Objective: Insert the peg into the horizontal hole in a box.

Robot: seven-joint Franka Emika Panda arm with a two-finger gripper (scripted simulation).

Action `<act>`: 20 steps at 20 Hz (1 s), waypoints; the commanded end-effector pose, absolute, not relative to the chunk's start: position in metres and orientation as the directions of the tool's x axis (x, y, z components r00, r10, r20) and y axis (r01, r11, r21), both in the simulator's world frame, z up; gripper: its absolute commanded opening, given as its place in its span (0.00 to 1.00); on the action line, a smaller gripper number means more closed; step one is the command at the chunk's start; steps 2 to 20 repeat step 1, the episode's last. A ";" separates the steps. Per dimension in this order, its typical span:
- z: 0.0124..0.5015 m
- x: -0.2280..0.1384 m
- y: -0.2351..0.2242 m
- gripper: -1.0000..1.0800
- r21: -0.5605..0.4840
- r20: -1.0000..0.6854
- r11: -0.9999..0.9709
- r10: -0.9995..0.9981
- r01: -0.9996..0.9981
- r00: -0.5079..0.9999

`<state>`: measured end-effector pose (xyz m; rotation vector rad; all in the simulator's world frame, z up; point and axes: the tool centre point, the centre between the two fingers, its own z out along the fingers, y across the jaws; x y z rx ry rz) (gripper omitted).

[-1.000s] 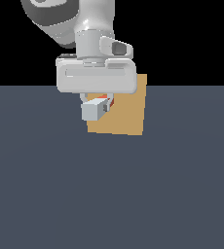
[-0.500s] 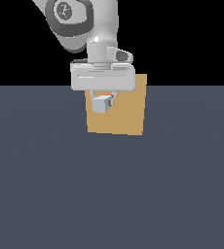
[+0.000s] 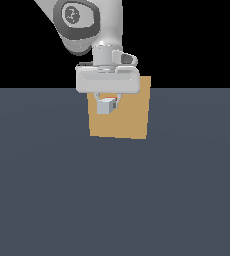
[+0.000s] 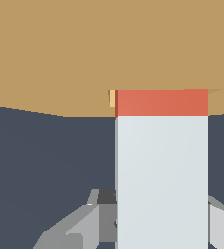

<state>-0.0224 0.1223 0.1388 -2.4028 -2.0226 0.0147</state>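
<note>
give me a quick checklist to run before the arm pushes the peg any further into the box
1. Peg held: ok. The end effector is shut on the peg, a finger showing on each side of it.
2. Peg at the box: ok. Its red-orange end meets the face of the box in the wrist view.
3. Peg in line with the horizontal hole: cannot tell. Only a pale sliver of the opening shows beside the peg.
4. How far the peg is in: cannot tell. Most of the red-orange length is out of sight.
5. Box sitting flat on the floor: ok.
</note>
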 end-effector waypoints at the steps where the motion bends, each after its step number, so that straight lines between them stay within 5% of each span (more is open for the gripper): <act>1: 0.141 -0.020 0.131 0.00 0.002 0.001 -0.162 0.987 0.987 0.162; 20: 0.141 -0.020 0.131 0.00 0.002 0.001 -0.162 0.987 0.987 0.162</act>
